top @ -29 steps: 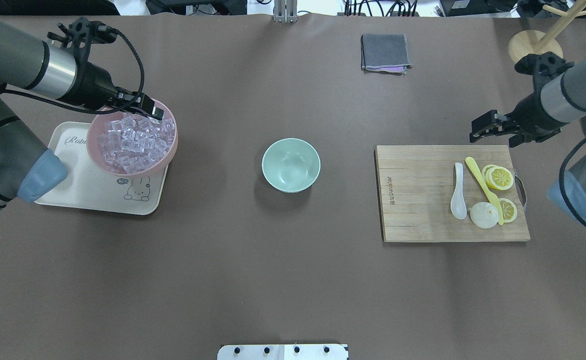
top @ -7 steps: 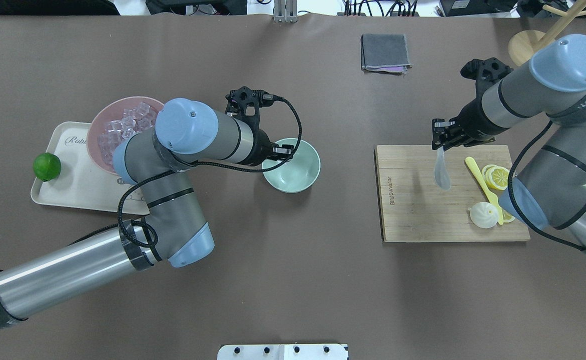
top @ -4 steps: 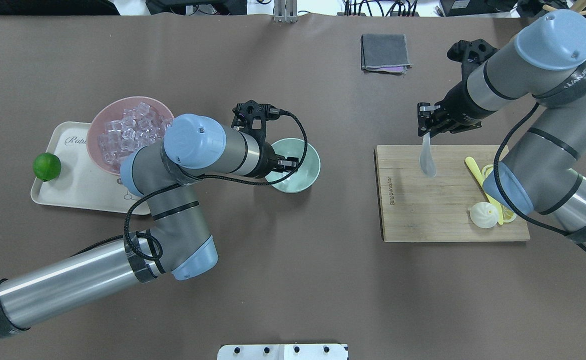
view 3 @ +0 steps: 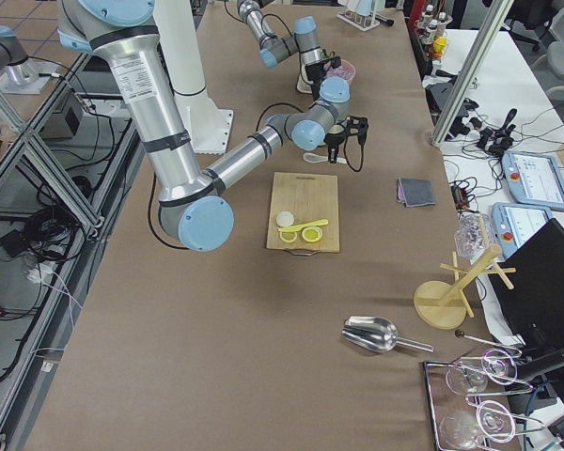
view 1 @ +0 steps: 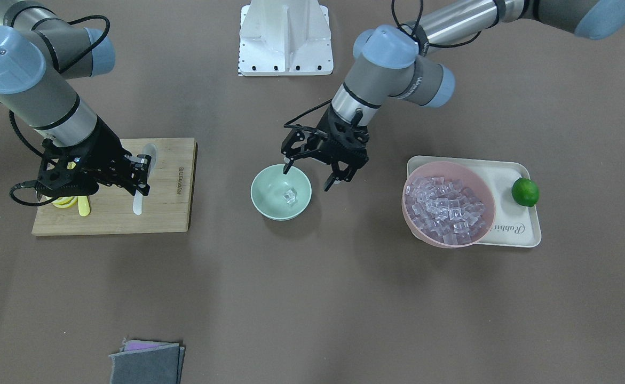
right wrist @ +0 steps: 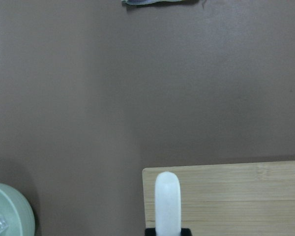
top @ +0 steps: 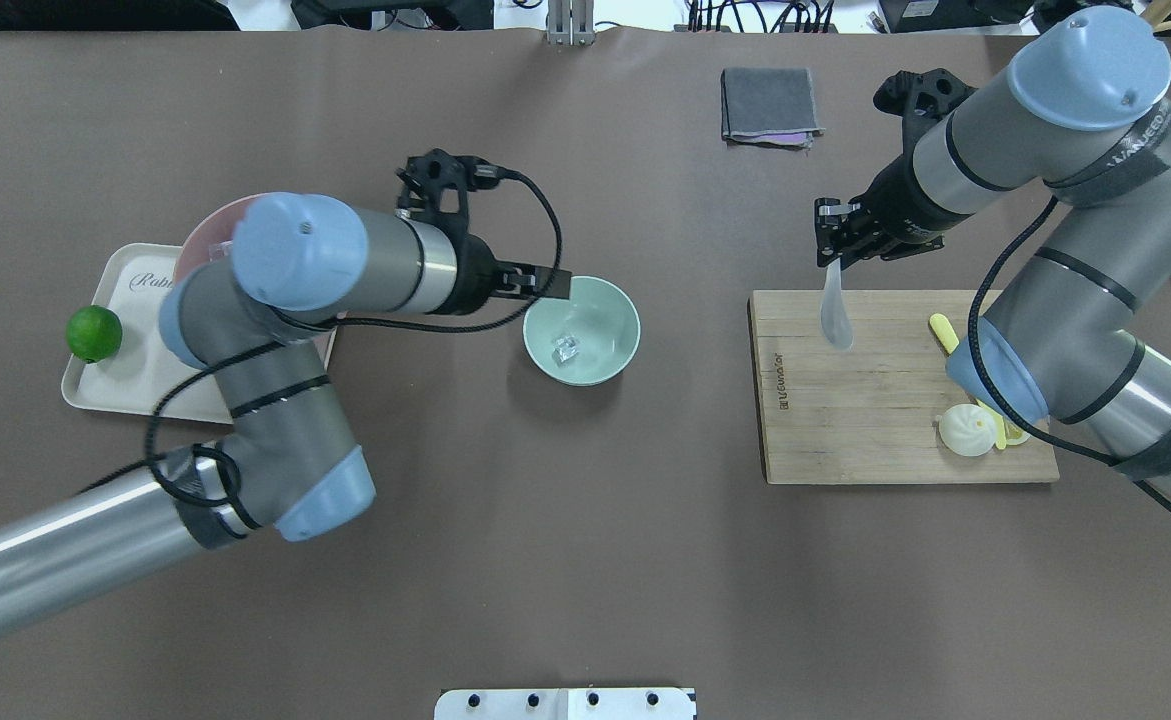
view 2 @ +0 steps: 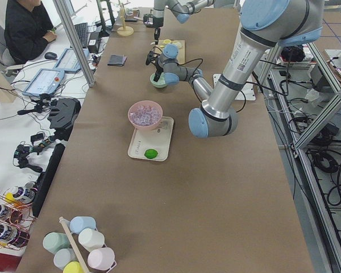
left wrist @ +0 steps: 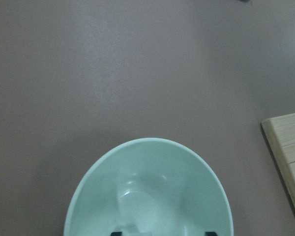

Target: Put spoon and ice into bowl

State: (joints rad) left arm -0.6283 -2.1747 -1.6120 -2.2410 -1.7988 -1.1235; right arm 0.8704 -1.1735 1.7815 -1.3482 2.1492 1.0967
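**Q:** Which parts are on the matte brown table covering [top: 585, 560]?

**A:** Item one is a small, round, smooth-walled mint-green bowl [top: 607, 318] at the table's centre. Item two is a single clear, glassy-faceted ice cube [top: 565, 348] lying on the floor of that bowl. Item three is a glossy white soup spoon [top: 835, 318] with a deep oval scoop. More clear cubes [view 1: 445, 208] fill a larger pink bowl [view 1: 406, 202], which stands on a cream rectangular tray [view 1: 504, 236] beside a round green lime [view 1: 524, 192]. A slatted bamboo cutting board [top: 845, 430] carries a yellow plastic knife [top: 942, 328] and a pleated white bun shape [top: 965, 430]. A folded grey cloth [top: 768, 103] lies at the far side.

**Q:** What is the state of the left gripper [view 1: 308, 175]?

**A:** Its jaws are spread wide with nothing between them. One fingertip [view 1: 287, 164] hangs over the rim of the mint-green bowl. The other is outside the rim, on the side toward the pink bowl. The ice cube sits below, apart from both fingers.

**Q:** And the right gripper [top: 831, 262]?

**A:** It is clamped on the handle of the white soup spoon. The spoon is held over the board's far edge, with its scoop end free and pointing back toward the robot. It is well apart from the mint-green bowl, with bare table between them.
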